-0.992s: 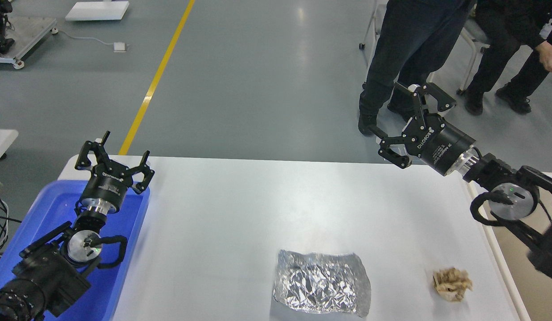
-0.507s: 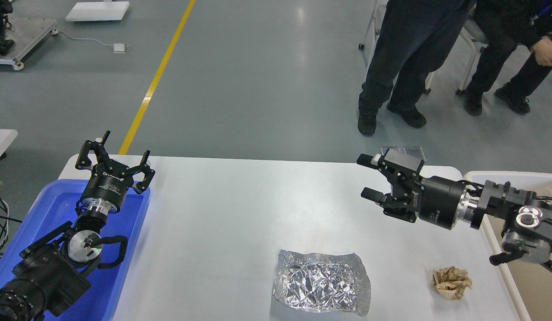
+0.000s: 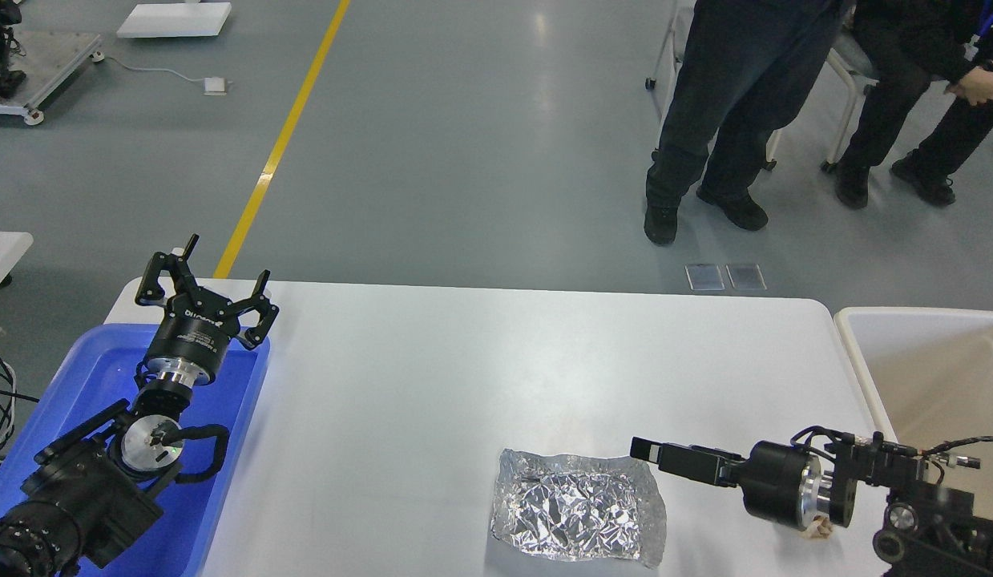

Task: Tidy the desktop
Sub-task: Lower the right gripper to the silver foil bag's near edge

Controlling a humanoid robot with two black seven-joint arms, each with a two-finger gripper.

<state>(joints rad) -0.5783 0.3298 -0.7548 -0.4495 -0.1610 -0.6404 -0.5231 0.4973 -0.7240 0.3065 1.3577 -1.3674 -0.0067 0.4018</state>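
A: Largest first — white bench (image 3: 464, 377), the surface to be tidied, fills the middle of the head view. Blue tray (image 3: 103, 377) at its left end, cream bin (image 3: 857, 353) at its right.

B: Loose items?

A: A crumpled foil sheet (image 3: 578, 517) lies flat near the front edge, right of centre. A scrap of brown crumpled paper (image 3: 818, 526) just peeks out under the right wrist; the rest is hidden.

B: Arms?

A: Left gripper (image 3: 203, 276) is held above the tray's far corner, fingers spread, nothing in them. Right gripper (image 3: 648, 450) is low, seen edge-on, tip just beside the foil's upper right corner. I cannot tell whether its fingers are apart or together.

B: Step in hand?

A: My reading — the right arm is approaching the foil for a pickup; nothing is grasped yet.

B: Next move?

A: Likely get the fingers over a raised wrinkle or edge; flat foil gives little to pinch. Then carry it to a container; the bin is nearer.
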